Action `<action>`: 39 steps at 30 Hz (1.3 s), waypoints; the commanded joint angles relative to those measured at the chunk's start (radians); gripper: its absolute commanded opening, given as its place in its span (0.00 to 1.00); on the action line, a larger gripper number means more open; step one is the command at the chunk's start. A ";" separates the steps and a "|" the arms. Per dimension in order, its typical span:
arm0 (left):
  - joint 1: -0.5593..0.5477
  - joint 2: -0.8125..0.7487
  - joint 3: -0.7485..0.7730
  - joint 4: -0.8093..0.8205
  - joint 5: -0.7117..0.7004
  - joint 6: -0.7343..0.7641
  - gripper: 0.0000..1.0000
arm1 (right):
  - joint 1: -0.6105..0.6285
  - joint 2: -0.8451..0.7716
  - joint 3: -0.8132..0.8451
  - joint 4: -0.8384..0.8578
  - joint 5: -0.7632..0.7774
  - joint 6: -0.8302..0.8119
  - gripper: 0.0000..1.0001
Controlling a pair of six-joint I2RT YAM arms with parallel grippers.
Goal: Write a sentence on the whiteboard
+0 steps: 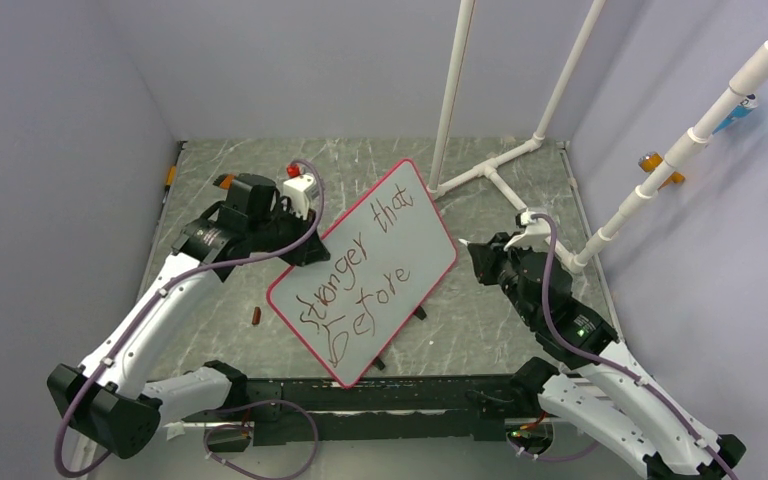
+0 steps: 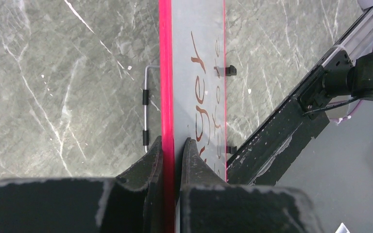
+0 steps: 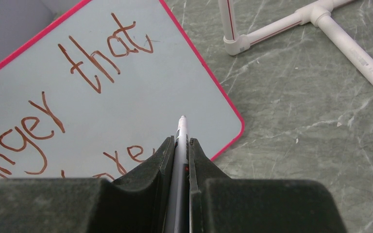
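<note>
1. Whiteboard (image 1: 415, 215) is sitting mid-table (image 1: 520, 330) between the arms, showing the sentence (image 1: 360, 275): three words, two lines.
2. Left gripper (image 2: 173, 143) is clamping the whiteboard's pink rim.
3. Right gripper (image 3: 180, 141) is pinching the marker (image 3: 181, 127), its tip looking clear of the whiteboard.
4. Writing is looking finished; probably only letting go is remaining.

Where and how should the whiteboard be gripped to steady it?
Pinch the long pink-rimmed edge facing the left arm, coming in edge-on from that side. The whiteboard is a thin flat sheet standing tilted, so only its edge fits. The left pincer clamps there.
</note>
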 commanded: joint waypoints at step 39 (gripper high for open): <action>-0.013 -0.132 -0.260 -0.104 -0.068 -0.085 0.19 | -0.004 -0.065 -0.056 -0.030 0.018 0.029 0.00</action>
